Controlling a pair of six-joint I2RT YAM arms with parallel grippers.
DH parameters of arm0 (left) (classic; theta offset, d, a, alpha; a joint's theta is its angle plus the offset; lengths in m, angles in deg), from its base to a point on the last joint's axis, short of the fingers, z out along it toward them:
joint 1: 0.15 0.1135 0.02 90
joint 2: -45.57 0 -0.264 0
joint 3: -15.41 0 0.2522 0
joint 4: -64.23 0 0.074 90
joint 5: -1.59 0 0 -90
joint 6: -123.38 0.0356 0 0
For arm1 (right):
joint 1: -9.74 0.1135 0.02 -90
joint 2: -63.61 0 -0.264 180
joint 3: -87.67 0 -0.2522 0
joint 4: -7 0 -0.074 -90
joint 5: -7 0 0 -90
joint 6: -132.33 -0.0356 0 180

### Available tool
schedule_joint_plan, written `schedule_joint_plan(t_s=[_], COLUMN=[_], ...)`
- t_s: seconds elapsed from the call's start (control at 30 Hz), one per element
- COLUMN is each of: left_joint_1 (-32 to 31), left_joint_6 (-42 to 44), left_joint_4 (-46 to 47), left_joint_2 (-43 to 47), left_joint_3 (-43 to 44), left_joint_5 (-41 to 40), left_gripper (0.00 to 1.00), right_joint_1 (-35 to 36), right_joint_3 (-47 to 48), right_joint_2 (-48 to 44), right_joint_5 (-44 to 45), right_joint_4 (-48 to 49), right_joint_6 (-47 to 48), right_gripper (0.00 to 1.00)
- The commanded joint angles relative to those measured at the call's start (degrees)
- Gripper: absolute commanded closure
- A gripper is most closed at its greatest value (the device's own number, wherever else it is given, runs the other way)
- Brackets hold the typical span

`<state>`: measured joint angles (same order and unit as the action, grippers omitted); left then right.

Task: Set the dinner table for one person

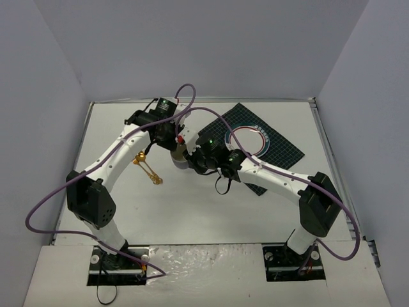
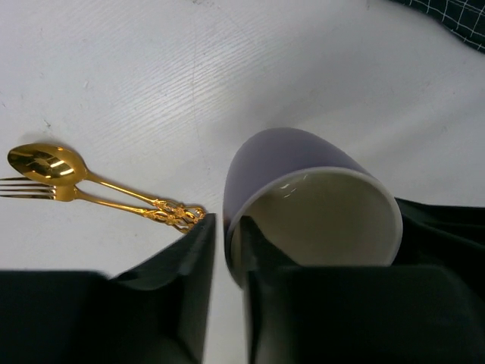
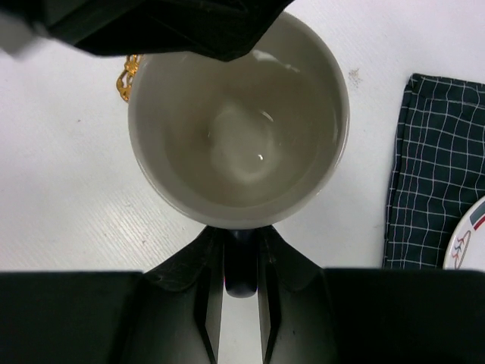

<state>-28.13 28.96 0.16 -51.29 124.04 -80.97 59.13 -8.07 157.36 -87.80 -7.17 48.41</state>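
dinner table (image 1: 192,204): gold spoon (image 2: 45,161) and fork (image 2: 26,188) at 9 o'clock, unplaced. centre: left gripper (image 2: 227,221) straddles mug (image 2: 303,163) rim, grip we cannot tell; right gripper (image 3: 242,235) pinches its handle. plate (image 1: 262,137) on checked cloth (image 1: 281,150), 2 o'clock. we judge mug and cutlery outstanding.

We see a mug (image 2: 292,163) purple outside and glossy cream inside, a spoon (image 2: 45,163) and fork (image 2: 30,189) in shiny gold, a dark green cloth (image 3: 432,167) checked with thin white lines, a white plate (image 3: 466,246) striped red and dark at its rim, and a plain white tabletop (image 2: 151,68).

Bright, even light; blurry gripper foreground.
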Motion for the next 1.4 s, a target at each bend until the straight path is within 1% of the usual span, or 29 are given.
schedule_joint_plan(t_s=[0.0, 0.1, 0.17, 0.33, 0.47, 0.5, 0.57, 0.63, 0.73, 0.8, 0.9, 1.07, 1.13, 1.23, 1.37], left_joint_1=[1.71, 3.6, 5.01, 8.81, 11.87, 12.51, 13.42, 13.74, 14.54, 15.2, 15.73, 16.21, 16.38, 16.38, 16.38], left_joint_6=[-2.65, -3.35, -3.67, -5.27, -7.72, -7.96, -8.09, -8.06, -8.28, -8.54, -9.11, -9.76, -10.36, -10.43, -10.34], left_joint_4=[1.5, 2.26, 2.92, 5.1, 7.76, 8.08, 9.34, 10.24, 12.51, 13.55, 14.55, 16.06, 16.78, 17.27, 16.82], left_joint_2=[6.19, 7.16, 8.29, 11.09, 14.67, 15.55, 19.04, 21.45, 27.12, 30.32, 34.41, 39.48, 42.02, 44.27, 45.1], left_joint_3=[1.81, 1.57, 1.34, -0.15, -3.9, -4.88, -8.73, -11.41, -17.69, -21.31, -25.79, -31.06, -33.19, -34.56, -34.5], left_joint_5=[2.55, 3.16, 3.67, 4.52, 2.5, 1.73, -1.81, -4.4, -9.1, -11.42, -14.62, -17.65, -18.04, -18.95, -21.15], left_gripper=[0.74, 0.63, 0.58, 0.52, 0.45, 0.44, 0.37, 0.31, 0.2, 0.12, 0.03, 0.03, 0.03, 0.03, 0.03], right_joint_1=[0.18, 0.18, 0.18, -0.12, -2.54, -3.68, -8.31, -11.29, -18.08, -23.09, -30.32, -39.99, -44.37, -47.24, -52.23], right_joint_3=[-2.94, -4.88, -6.03, -9.72, -13.8, -14.76, -18.55, -20.75, -23.9, -24.83, -25.55, -25.41, -25.55, -25.55, -25.72], right_joint_2=[-4.72, -6.43, -7.64, -12.87, -17.61, -19.29, -23.63, -26.4, -32.12, -34.72, -36.24, -34.72, -33.46, -32.19, -29.91], right_joint_5=[3.91, 4.58, 6.59, 10.73, 14.2, 14.36, 15.08, 16.01, 17.84, 17.55, 15.11, 10.58, 7.8, 6.38, 3.41], right_joint_4=[6.81, 7.81, 8.28, 9.45, 10.14, 10.41, 11.19, 11.89, 11.93, 11.77, 11.13, 11.99, 13.83, 15.24, 17.2], right_joint_6=[-0.26, -0.78, -1.08, -1.95, -3.26, -4.04, -5.73, -6.79, -8.01, -8.38, -8.88, -8.58, -9.35, -8.66, -8.04], right_gripper=[1.0, 1.0, 1.0, 1.0, 1.0, 1.0, 1.0, 1.0, 1.0, 1.0, 1.0, 1.0, 1.0, 1.0, 1.0])
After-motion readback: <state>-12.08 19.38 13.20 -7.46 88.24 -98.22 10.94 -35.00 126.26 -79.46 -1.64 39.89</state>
